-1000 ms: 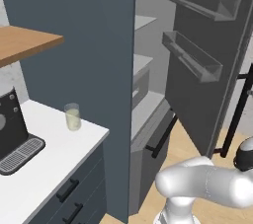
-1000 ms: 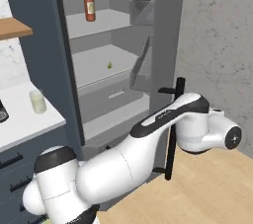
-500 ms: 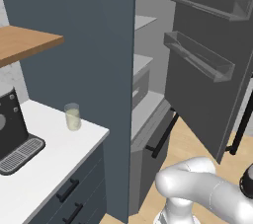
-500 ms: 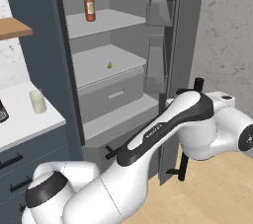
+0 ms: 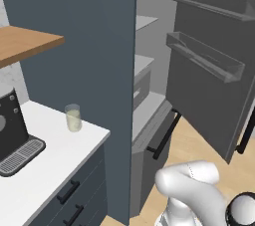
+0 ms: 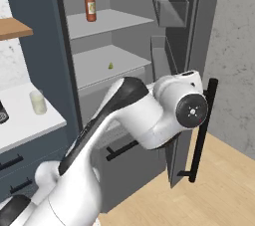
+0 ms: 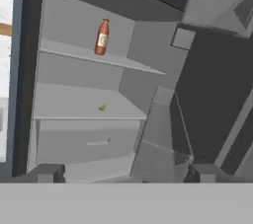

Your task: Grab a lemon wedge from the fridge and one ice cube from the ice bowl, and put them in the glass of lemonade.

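Observation:
The fridge [image 6: 64, 31] stands open, its door [image 5: 209, 85] swung out to the right. A tiny yellow-green lemon wedge [image 6: 110, 65] lies on the middle shelf, and it also appears small in the hand view [image 7: 102, 107]. My gripper [image 7: 126, 173] is open and empty, well back from the shelves and facing into the fridge. The glass of lemonade [image 5: 73, 118] stands on the white counter [image 5: 45, 170] left of the fridge; the right base view shows it too [image 6: 38, 102]. The ice bowl is out of view.
A red-brown bottle [image 6: 89, 4] stands on the top shelf [image 7: 102, 37]. A black coffee machine [image 5: 10, 130] sits at the counter's left under a wooden shelf [image 5: 25, 43]. The door carries clear racks [image 5: 201, 58] and a black bar handle [image 6: 201, 130]. My arm's elbow [image 6: 149, 115] crosses the fridge front.
The fridge door has swung a little wider. My arm has swung away from the door's handle and folded in front of the fridge. The base has not moved.

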Motion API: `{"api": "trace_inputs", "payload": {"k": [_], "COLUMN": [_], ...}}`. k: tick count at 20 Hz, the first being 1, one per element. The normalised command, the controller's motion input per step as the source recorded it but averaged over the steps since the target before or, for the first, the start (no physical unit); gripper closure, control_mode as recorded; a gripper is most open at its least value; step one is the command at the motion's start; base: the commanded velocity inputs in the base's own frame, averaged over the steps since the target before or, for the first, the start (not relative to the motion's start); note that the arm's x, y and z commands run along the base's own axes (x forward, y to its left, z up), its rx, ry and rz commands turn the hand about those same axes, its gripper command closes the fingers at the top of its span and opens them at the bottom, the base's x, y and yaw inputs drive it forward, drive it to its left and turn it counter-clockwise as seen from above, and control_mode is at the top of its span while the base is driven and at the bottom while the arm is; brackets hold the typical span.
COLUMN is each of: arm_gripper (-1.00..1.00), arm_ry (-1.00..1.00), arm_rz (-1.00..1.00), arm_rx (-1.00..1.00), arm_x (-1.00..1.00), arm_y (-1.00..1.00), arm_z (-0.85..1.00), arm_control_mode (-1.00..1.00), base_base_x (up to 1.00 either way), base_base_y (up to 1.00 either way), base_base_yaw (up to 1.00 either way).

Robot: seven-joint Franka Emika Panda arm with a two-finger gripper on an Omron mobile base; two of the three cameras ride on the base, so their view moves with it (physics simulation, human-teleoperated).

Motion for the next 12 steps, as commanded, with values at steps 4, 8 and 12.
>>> {"api": "trace_inputs", "payload": {"k": [4,8,12], "arm_gripper": [-1.0,-1.0,-1.0], "arm_ry": [0.17,0.23,0.34], "arm_rz": [-0.24,-0.32,-0.31], "arm_rx": [-0.34,-0.36,-0.39], "arm_x": [0.52,0.76,0.82], "arm_y": [1.0,1.0,0.93], "arm_z": [0.0,0.0,0.0], "arm_control_mode": [-1.0,-1.0,-1.0], "base_base_x": [0.0,0.0,0.0], "base_base_y": [0.0,0.0,0.0], "base_base_yaw": [0.0,0.0,0.0]}}
